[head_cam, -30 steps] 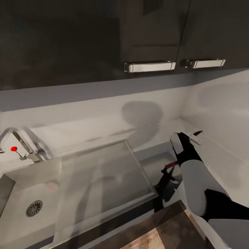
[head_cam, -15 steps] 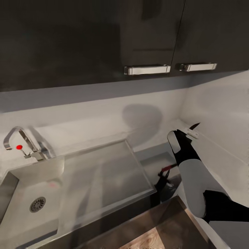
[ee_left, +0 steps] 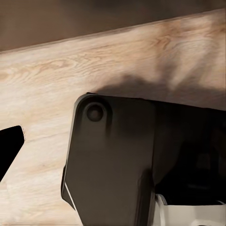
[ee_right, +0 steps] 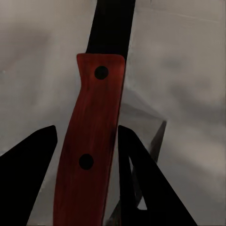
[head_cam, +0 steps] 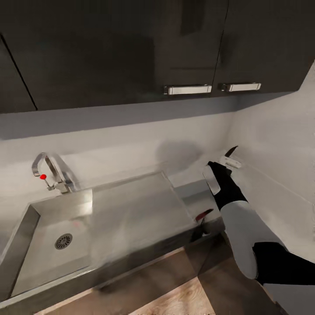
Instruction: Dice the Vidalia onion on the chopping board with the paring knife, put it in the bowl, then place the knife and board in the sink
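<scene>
My right gripper [head_cam: 229, 161] is shut on the paring knife [head_cam: 232, 151], held in the air above the countertop's [head_cam: 199, 195] far right corner with the dark blade pointing up and away. In the right wrist view the red handle [ee_right: 92, 141] sits between both black fingers [ee_right: 28, 174], the blade running beyond them. The grey sink [head_cam: 39, 238], with its round drain [head_cam: 64, 241], lies at the left, well apart from the knife; I see no bulb in it. The onion, chopping board and bowl are out of view. The left wrist view looks down at wood floor [ee_left: 52, 84].
A chrome tap [head_cam: 49, 166] with a red knob stands behind the basin. The flat drainboard [head_cam: 131, 205] lies between basin and right arm. Dark wall cabinets [head_cam: 188, 48] with metal handles hang overhead. A white wall closes the right side. A dark robot part [ee_left: 122, 160] lies below the left wrist.
The head camera has shifted, bringing more of the sink into view. My right gripper, still holding the knife, has risen a little above the countertop.
</scene>
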Controlling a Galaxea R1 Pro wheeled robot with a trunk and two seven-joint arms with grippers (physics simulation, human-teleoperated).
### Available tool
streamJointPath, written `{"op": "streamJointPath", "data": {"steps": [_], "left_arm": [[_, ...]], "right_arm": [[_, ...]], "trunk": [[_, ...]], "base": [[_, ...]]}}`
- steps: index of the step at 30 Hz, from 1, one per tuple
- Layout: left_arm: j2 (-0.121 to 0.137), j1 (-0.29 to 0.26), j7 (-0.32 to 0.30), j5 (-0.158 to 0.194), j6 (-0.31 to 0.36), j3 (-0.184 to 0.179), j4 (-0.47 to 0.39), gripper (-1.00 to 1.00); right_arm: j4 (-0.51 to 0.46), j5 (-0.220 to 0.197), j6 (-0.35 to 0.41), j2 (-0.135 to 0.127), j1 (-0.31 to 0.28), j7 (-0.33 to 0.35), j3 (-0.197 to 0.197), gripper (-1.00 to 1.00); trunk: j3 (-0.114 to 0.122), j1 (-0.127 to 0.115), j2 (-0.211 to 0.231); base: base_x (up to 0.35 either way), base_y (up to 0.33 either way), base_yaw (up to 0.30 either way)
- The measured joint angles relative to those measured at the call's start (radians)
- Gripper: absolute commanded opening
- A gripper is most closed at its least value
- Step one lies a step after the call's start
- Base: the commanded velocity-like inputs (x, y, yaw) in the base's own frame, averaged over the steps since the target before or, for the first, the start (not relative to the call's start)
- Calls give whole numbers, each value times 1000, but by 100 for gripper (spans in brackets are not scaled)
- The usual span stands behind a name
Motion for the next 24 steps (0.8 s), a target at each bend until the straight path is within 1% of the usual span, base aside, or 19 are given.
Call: {"op": "streamJointPath", "data": {"steps": [2,7,24], "left_arm": [[0,0,0,0,0,0,0,100],[0,0,0,-1,0,0,0,100],[0,0,0,-1,0,0,0,100]], "right_arm": [[0,1,2,1,0,46,2,-100],[1,3,4,2,0,82,3,-100],[4,3,5,4,0,90,4,-100]], "trunk": [[3,0,0],[10,0,0],[31,0,0]], "base": [[-272,152,70],[-273,161,163],[-267,194,204]]}}
